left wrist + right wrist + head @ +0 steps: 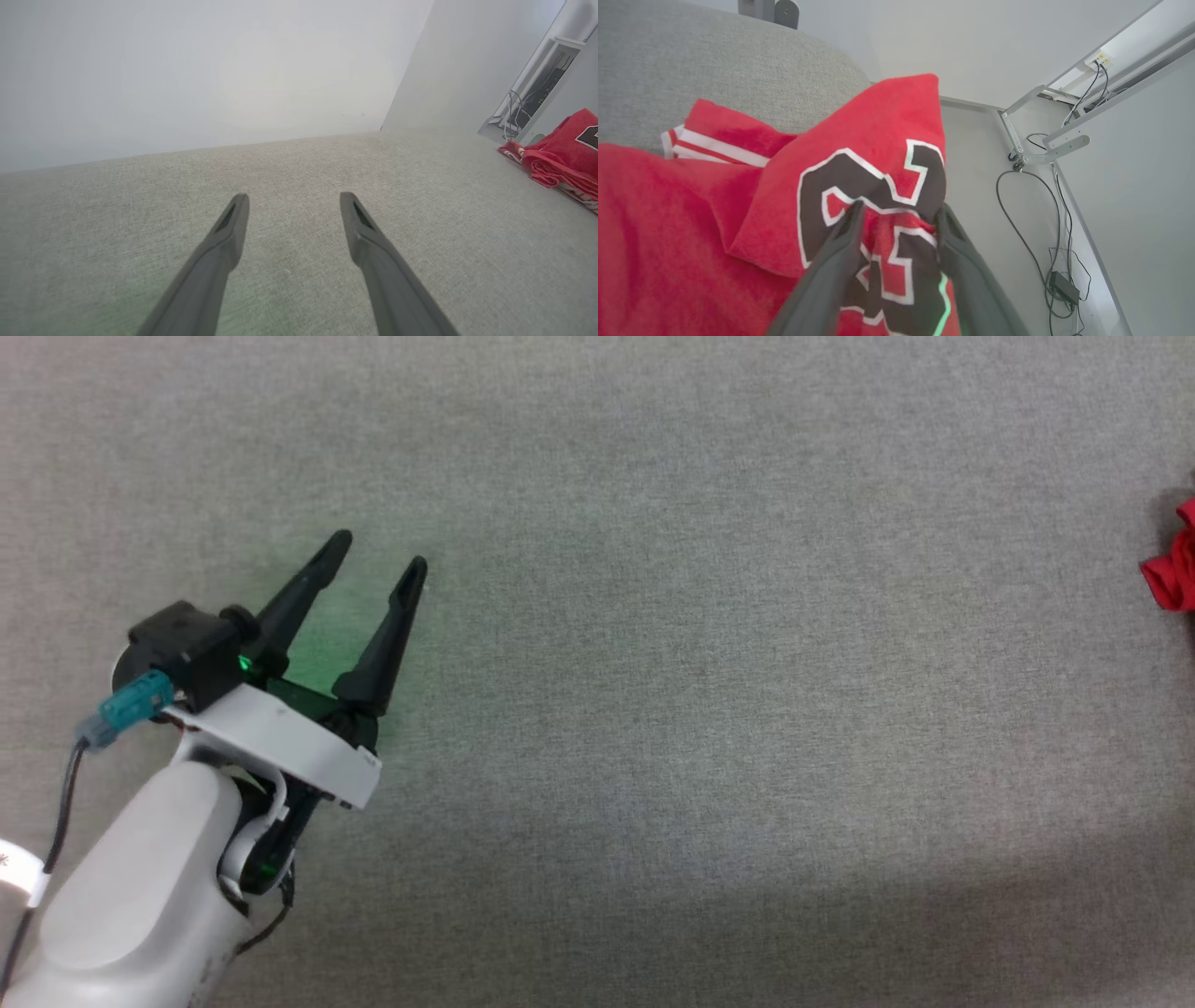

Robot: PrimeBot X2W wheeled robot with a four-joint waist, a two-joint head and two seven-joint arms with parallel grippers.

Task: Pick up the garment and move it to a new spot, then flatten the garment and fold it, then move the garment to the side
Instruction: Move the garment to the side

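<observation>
The left end effector (pixel 379 551) is released and empty; the right end effector (pixel 899 212) straddles a fold of the crumpled garment (pixel 1172 574) at 3 o'clock.

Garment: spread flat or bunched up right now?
Bunched. In the right wrist view the garment rises in a creased peak, the right gripper straddling a fold; the left wrist view shows it heaped.

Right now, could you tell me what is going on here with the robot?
The robot's right claw has a bunch of the red garment between its fingers, at the black number print; whether it grips firmly cannot be told. The garment lies crumpled on the grey surface, off to the robot's right, not yet flattened. The left claw is open over bare grey surface, holding nothing.
</observation>
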